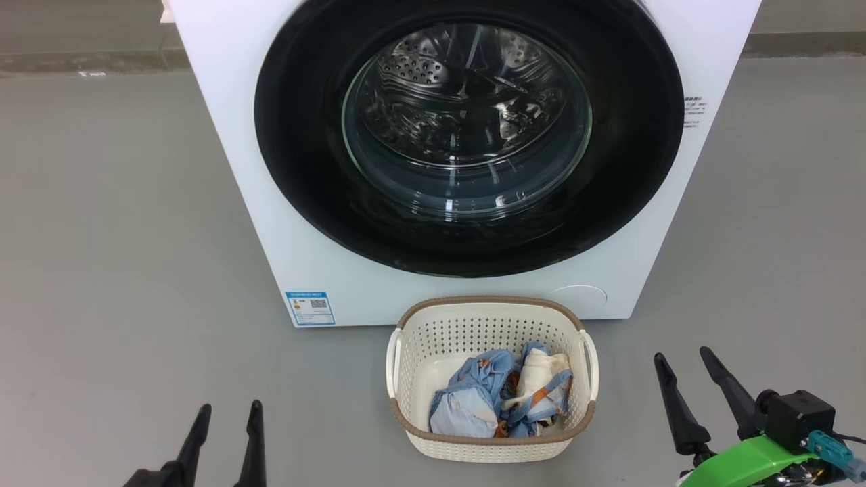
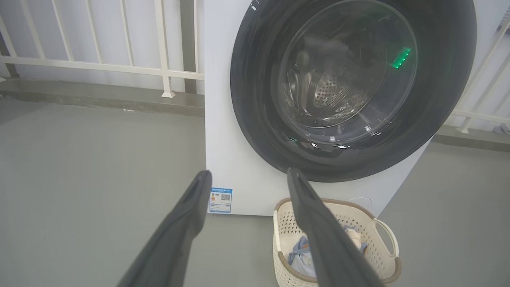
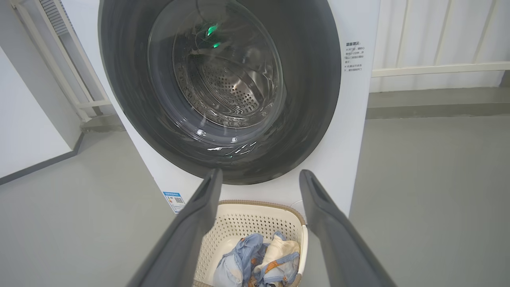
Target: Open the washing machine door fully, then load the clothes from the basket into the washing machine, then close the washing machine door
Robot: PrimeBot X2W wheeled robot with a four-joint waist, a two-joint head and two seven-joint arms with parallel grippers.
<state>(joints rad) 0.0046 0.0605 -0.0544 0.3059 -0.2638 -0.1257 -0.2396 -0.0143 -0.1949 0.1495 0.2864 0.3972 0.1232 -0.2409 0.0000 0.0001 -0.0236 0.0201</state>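
Observation:
The white washing machine [image 1: 233, 135] stands ahead with its round black-rimmed door [image 1: 304, 169] shut flat against the front; the steel drum shows through the glass. On the floor in front sits the cream basket [image 1: 490, 312] holding light blue, orange and cream clothes [image 1: 497, 396]. My left gripper [image 1: 230, 409] is open at the lower left, well left of the basket and empty. My right gripper [image 1: 683, 355] is open at the lower right, beside the basket, empty too. The wrist views show the door [image 2: 255, 91] [image 3: 314, 79], basket [image 2: 382, 227] [image 3: 247, 221] and clothes [image 2: 301, 255] [image 3: 255, 255] between open fingers.
Grey floor [image 1: 115, 270] spreads to both sides of the machine. A white railing [image 2: 99, 65] on a low kerb runs behind the machine, and a white wall [image 3: 24, 119] stands off to one side. A blue label [image 1: 310, 308] marks the machine's lower left corner.

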